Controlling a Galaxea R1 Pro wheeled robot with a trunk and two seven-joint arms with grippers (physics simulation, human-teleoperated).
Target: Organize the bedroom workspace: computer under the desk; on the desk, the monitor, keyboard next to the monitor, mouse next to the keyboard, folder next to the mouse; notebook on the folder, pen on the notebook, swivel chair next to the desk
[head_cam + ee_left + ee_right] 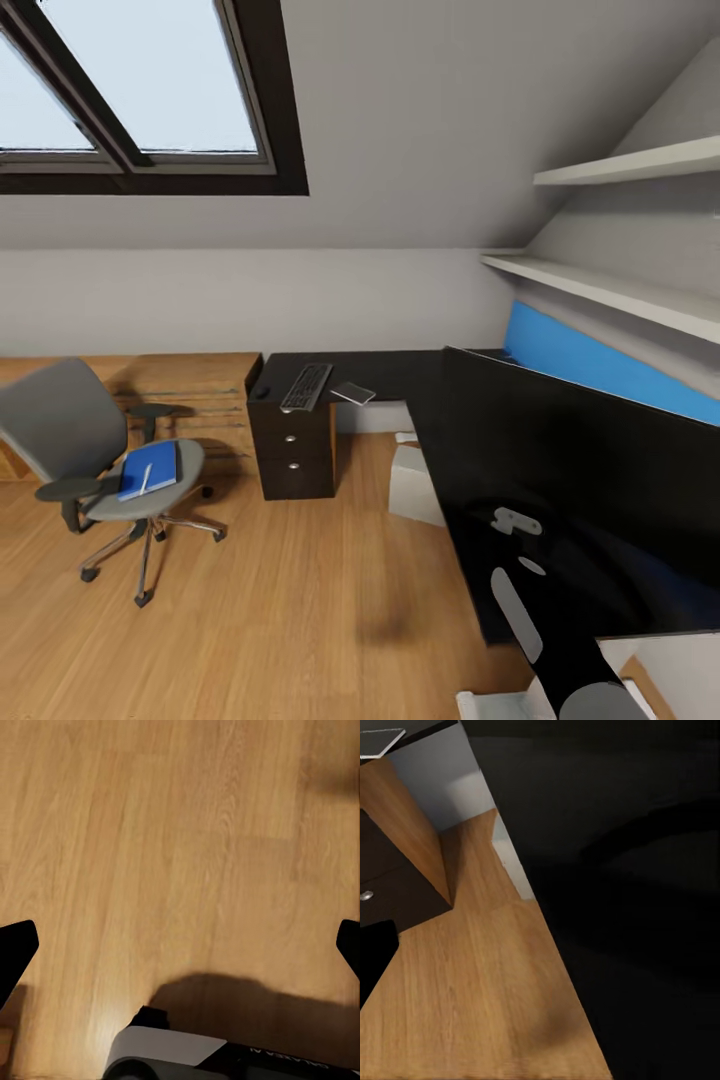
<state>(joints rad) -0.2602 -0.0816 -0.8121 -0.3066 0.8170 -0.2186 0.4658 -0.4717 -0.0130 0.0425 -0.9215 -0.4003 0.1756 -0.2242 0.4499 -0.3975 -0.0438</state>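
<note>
Blue folder (pixel 148 470) on swivel chair (pixel 95 450), keyboard (pixel 306 386) on desk (pixel 420 400)

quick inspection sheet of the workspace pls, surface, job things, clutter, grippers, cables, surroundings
surface: desk, glossy black L-shaped top with a blue back panel; drawers with silver knobs at its left end.
job's things: keyboard lies on the desk above the drawers; blue folder lies on the seat of the swivel chair, with a pale pen-like stick on it; chair stands apart from the desk; computer, a pale box, sits on the floor under the desk.
clutter: small flat grey item beside the keyboard, kind unclear.
grippers: left gripper open over bare wood floor; right cannot tell.
cables: nothing seen.
surroundings: skylight window, white wall shelves, low wooden cabinet behind the chair.
</note>
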